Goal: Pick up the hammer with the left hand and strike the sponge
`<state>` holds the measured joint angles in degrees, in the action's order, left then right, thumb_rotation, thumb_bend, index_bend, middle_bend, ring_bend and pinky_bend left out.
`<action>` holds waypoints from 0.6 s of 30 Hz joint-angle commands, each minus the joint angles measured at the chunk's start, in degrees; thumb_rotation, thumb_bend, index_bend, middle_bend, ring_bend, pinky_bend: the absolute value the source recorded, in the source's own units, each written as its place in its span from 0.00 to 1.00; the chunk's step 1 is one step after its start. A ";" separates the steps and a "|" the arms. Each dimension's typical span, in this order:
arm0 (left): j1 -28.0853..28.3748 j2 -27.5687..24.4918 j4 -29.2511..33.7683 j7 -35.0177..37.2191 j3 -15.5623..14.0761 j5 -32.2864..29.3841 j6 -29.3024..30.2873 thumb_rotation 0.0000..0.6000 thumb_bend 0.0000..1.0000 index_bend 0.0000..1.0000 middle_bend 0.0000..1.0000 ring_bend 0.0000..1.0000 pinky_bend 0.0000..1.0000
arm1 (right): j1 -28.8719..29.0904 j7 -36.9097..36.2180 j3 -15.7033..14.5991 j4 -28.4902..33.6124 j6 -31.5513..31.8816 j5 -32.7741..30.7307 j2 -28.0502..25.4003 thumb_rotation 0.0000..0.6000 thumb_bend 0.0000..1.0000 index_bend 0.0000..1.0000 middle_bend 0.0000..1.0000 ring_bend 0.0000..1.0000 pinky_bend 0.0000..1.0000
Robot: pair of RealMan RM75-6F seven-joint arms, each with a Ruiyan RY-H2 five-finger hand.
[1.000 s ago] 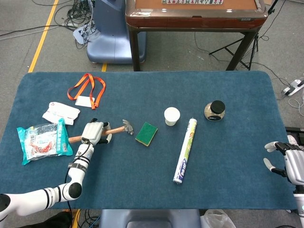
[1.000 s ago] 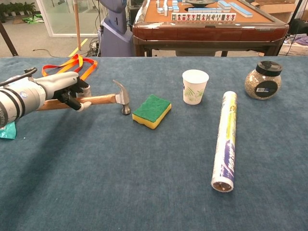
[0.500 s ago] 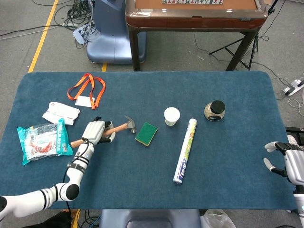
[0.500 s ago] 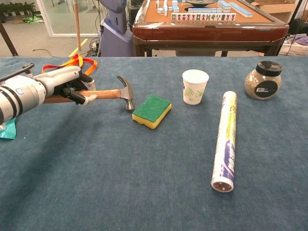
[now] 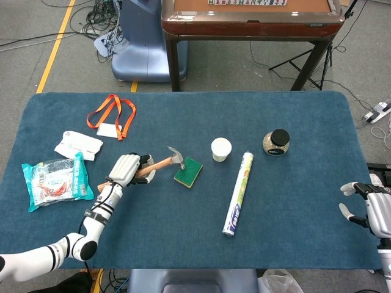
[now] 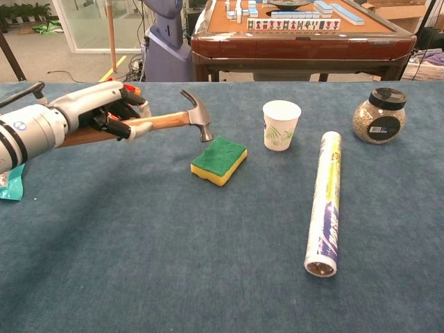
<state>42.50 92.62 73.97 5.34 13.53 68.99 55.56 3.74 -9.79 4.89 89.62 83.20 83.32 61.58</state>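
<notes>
Head view, from above: a wide rectangular table covered in dark blue carpet-like cloth (image 5: 183, 220) fills most of the scene. The robot's white and grey left arm reaches in from the lower left corner. Its left hand (image 5: 125, 168) has its fingers curled tight around the wooden handle of a steel-headed claw hammer (image 5: 166, 160). The hammer's long axis runs from the hand toward the right and slightly away from the robot, head end pointing right. In the chest view the hammer is off the cloth, handle tilted up toward the head, which hangs just above and left of the sponge.

Compared with one second ago, when the hammer head sat low by the cloth and just left of the sponge, the hand has lifted and carried it rightward, so the head now reaches the sponge's near-left edge.

A long white paper-wrapped roll with printed lettering (image 5: 237, 194), too small to read, lies right of centre. The green-topped, yellow-bottomed rectangular sponge (image 5: 188, 172) lies flat near the table's middle. At the far right edge, the right hand (image 5: 366, 207) rests with fingers spread, holding nothing.
</notes>
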 commanded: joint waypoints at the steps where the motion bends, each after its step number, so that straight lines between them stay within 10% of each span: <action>1: -0.45 0.91 -3.83 7.90 -1.95 8.41 4.09 0.96 0.40 0.80 0.88 0.67 0.46 | 0.01 0.06 0.01 0.00 -0.01 -0.02 0.00 1.00 0.26 0.43 0.47 0.40 0.40; 18: 0.96 3.02 -12.81 19.33 -6.77 20.39 10.22 1.00 0.40 0.82 0.91 0.71 0.72 | 0.12 0.05 -0.05 0.00 -0.33 -0.04 -0.03 1.00 0.26 0.43 0.47 0.40 0.40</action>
<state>43.31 95.48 61.61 24.18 7.06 88.93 65.34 3.86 -9.74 4.84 89.62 82.87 83.28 61.55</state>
